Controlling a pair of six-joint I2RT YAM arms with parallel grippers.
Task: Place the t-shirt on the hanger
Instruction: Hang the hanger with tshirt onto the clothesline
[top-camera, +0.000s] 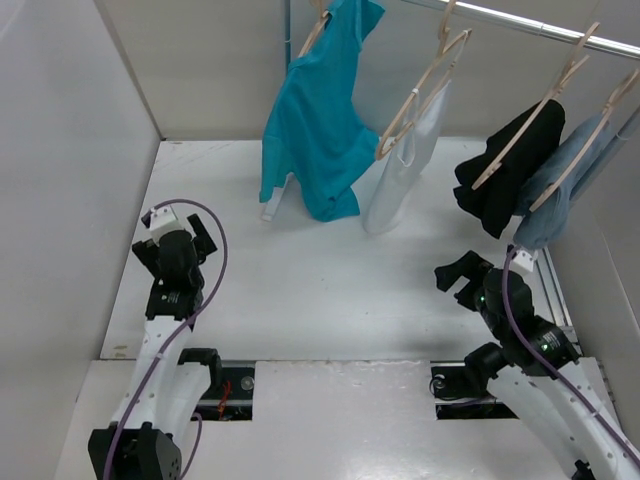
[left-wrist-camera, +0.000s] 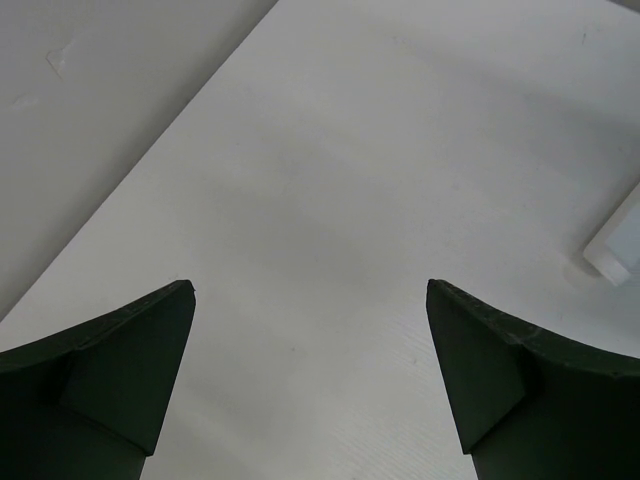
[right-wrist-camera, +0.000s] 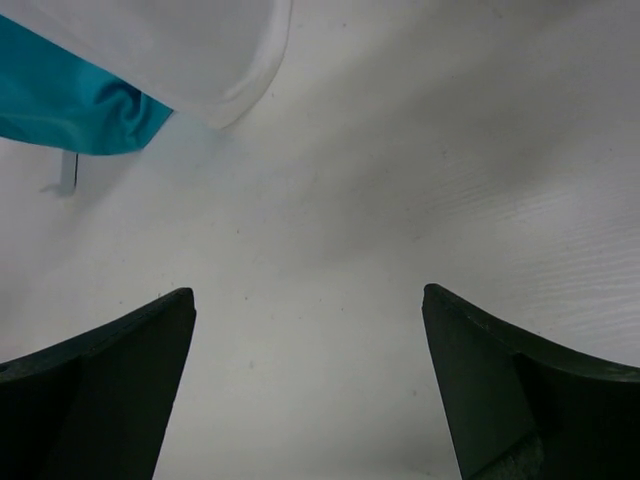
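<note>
Desk (top-camera: 300, 300) is white and walled in, with a rail (top-camera: 520, 22) across the back so the clothes hang free of the surface.

The t-shirt (top-camera: 315, 120) is up on that rail, leftmost in the row and draped over the hanger (top-camera: 312, 36). Only one beige shoulder of the hanger pokes out of the neck. The shirt hangs skewed and bunched, with its hem low over the back of the desk; can't tell if it touches. I'd call the task done, maybe not tidy.

Next along the rail, on like hangers, are a white garment (top-camera: 400, 170) just beside the teal, then a black garment (top-camera: 510, 165) and a grey-blue garment (top-camera: 565, 185), well apart from it.

Both arms sit low near their bases, clear of the row. Left fingers (left-wrist-camera: 110, 370) are spread wide with nothing between them, only bare desk. Right fingers (right-wrist-camera: 110, 370) are also wide and empty, aimed toward the teal and white hems.

A small white block (left-wrist-camera: 612, 250) lies on the desk; no idea what it's for.
</note>
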